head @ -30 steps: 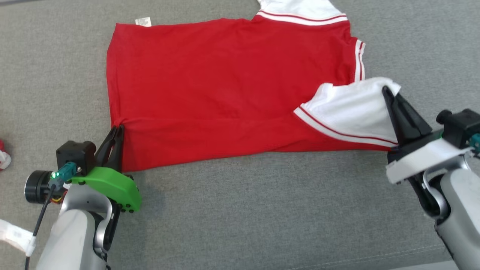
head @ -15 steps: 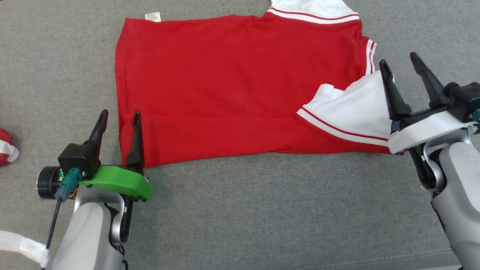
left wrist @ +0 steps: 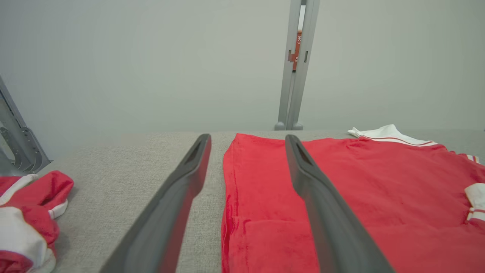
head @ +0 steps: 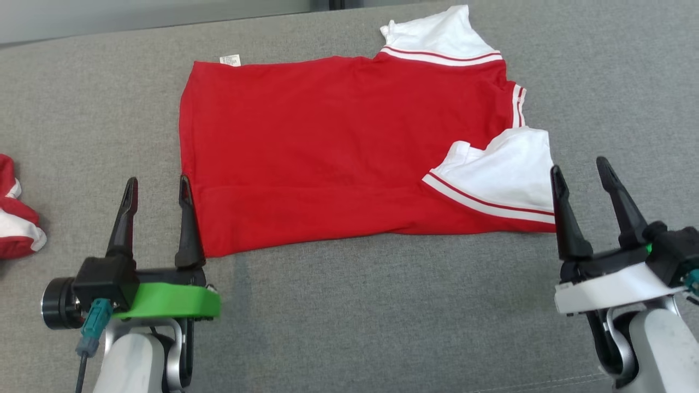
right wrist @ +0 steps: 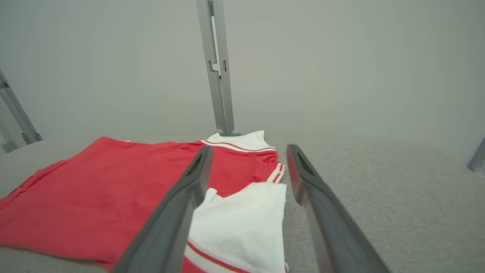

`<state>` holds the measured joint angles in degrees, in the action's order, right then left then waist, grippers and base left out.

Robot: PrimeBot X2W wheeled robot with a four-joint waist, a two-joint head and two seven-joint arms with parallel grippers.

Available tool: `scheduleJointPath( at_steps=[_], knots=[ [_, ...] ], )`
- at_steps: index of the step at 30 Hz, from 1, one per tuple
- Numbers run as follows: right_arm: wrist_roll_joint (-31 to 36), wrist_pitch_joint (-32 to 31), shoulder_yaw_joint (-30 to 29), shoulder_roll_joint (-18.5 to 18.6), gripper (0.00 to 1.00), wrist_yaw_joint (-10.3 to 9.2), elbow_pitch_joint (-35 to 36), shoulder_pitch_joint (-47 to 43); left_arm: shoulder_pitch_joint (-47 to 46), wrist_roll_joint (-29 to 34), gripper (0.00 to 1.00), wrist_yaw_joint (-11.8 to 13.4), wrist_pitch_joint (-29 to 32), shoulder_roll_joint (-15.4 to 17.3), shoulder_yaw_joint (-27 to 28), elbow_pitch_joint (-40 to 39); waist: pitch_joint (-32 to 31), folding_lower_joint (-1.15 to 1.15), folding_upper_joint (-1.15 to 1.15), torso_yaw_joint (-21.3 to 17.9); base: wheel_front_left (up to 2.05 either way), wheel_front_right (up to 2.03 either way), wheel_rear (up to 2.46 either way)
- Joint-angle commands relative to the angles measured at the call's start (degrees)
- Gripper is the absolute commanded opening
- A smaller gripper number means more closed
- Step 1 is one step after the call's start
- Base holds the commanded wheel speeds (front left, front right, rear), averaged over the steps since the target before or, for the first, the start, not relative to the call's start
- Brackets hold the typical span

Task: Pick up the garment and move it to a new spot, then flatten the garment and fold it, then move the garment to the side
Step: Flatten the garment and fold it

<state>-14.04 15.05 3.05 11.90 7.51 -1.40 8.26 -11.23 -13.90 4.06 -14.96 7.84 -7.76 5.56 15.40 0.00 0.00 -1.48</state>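
**A:** Both pairs of jaws stand spread wide, as we read it. The left gripper [head: 157, 180] sits at the lower left of the head view with its two dark fingers [head: 123, 218] apart and pointing up the picture. The right gripper [head: 579, 165] at the lower right is parted the same way.

**B:** We agree, and neither is closed on cloth. Where do we place the garment [head: 338, 147]?

**A:** It lies spread on the grey fabric surface [head: 382, 305], beyond the two grippers and between them. We see a red body with white, red-striped sleeves. One sleeve [head: 502, 174] is folded over the red body at the near right corner, and the far sleeve [head: 437, 35] points away from the robot. A small white label [head: 230, 59] sticks out at the far left corner.

**B:** We also see a soft crease running along the red cloth, parallel to its near edge.

**A:** Yes. The left gripper's inner finger stands right at the garment's left edge, close to the near left corner. It is raised clear of the cloth. In the left wrist view that red edge runs up between the two fingers.

**B:** On the other side, the right gripper is just beside the folded sleeve's outer edge. In the right wrist view that white edge lies between its fingers.

**A:** We'd add a bunched red-and-white cloth [head: 16, 229] at the left margin, well apart from the garment.
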Motion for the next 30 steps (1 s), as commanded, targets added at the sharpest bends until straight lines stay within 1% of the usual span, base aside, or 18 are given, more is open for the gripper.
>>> scheduleJointPath(
  at_steps=[1, 7, 13, 18, 21, 24, 30],
  knots=[
    [0.29, 0.14, -0.23, -0.48, 1.0, -0.04, 0.76, -2.05, 1.85, 0.29, 1.0, 0.66, -0.25, -0.07, 0.21, -0.73, -1.59, 0.0, 0.0, -0.32, 0.0, 0.0, 0.0],
    [0.65, -0.21, -0.56, -1.63, 1.0, -0.04, 2.48, -6.24, 5.9, 0.05, 1.0, 1.79, -0.23, -0.11, 0.64, -0.86, -3.14, 0.0, 0.0, -0.83, 0.0, 0.0, 0.0],
    [0.46, -0.84, -0.72, -1.79, 1.0, -0.04, 3.19, -7.08, 7.36, -0.55, 1.0, 1.92, -0.12, -0.17, 0.56, -0.67, -3.63, 0.0, 0.0, -1.0, 0.0, 0.0, 0.0],
    [0.07, -1.43, -0.86, -1.71, 1.0, -0.04, 2.85, -6.98, 7.1, -0.54, 1.0, 1.69, 0.46, 0.61, 0.26, -0.25, -3.31, 0.0, 0.0, -1.0, 0.0, 0.0, 0.0],
    [-0.49, -2.15, -0.85, -1.07, 1.0, -0.04, 1.05, -6.67, 6.33, -1.1, 1.0, 1.04, 2.21, 0.7, -0.44, 1.54, -2.09, 0.0, 0.0, -0.88, 0.0, 0.0, 0.0],
    [-0.97, -2.32, -0.64, -0.4, 1.0, -0.04, -2.28, -5.63, 5.6, -2.07, 1.0, 0.25, 3.53, 0.3, -0.87, 4.44, -0.44, 0.0, 0.0, -0.86, 0.0, 0.0, 0.0],
    [-2.89, -1.73, 0.35, 0.47, 1.0, -0.04, -11.67, -1.3, 2.1, -4.81, 1.0, -1.85, 4.4, -0.43, -0.9, 11.97, 2.48, 0.0, 0.0, -0.3, 0.0, 0.0, 0.0]
  ],
)
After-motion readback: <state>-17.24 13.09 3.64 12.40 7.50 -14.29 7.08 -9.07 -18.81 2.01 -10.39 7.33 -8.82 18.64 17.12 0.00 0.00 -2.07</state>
